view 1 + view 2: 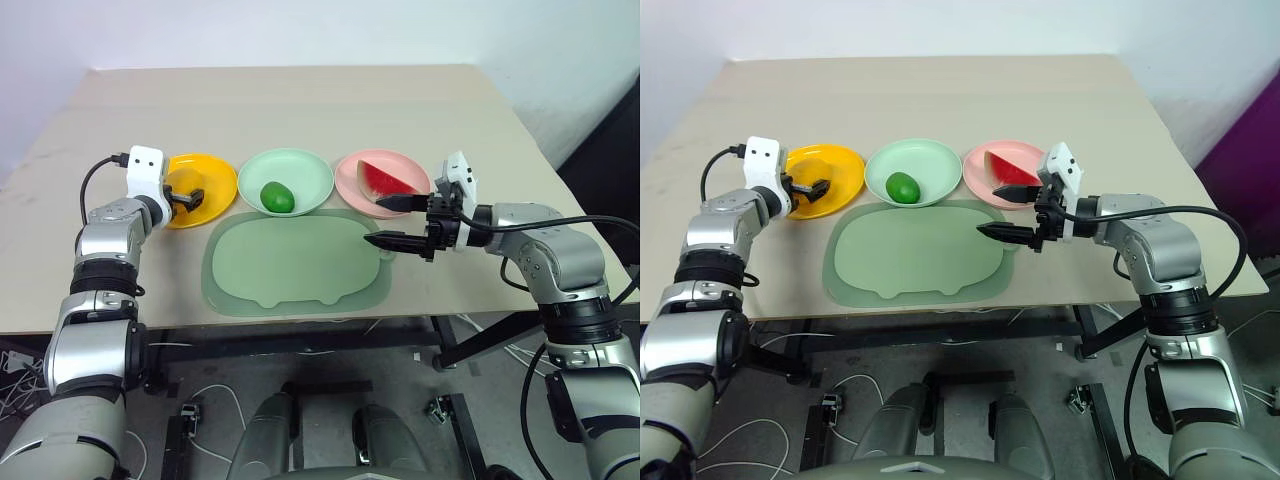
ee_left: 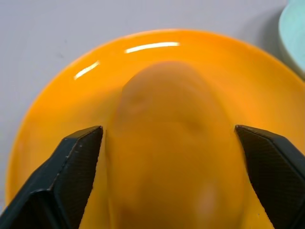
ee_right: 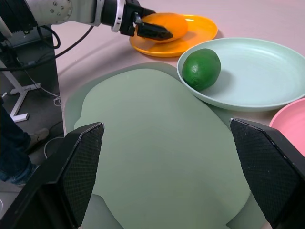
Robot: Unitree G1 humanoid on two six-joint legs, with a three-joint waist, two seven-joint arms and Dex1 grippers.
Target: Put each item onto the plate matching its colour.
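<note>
Pale green lobed mat (image 1: 300,265) lies near, with yellow-orange (image 1: 215,185), mint (image 1: 305,170) and pink (image 1: 350,178) round plastic plates beyond it, left to right. The left gripper (image 3: 151,29) clasps the oval yellow-orange mango (image 2: 174,152) over the yellow plate; smooth, rigid, probably light, it is best pinched across its middle. The right gripper (image 1: 398,222) hangs wide apart, empty.

Yellow-orange plate (image 2: 57,109): glossy smooth plastic. Mango (image 2: 171,157): smooth, satin. Mint green plate (image 3: 267,71): matt plastic. Green fruit (image 3: 202,68): slightly dimpled sheen. Mat (image 3: 157,157): smooth, matt. Pincer fingers (image 3: 81,162): black, woven-textured. Tabletop (image 1: 300,100): matt beige.
</note>
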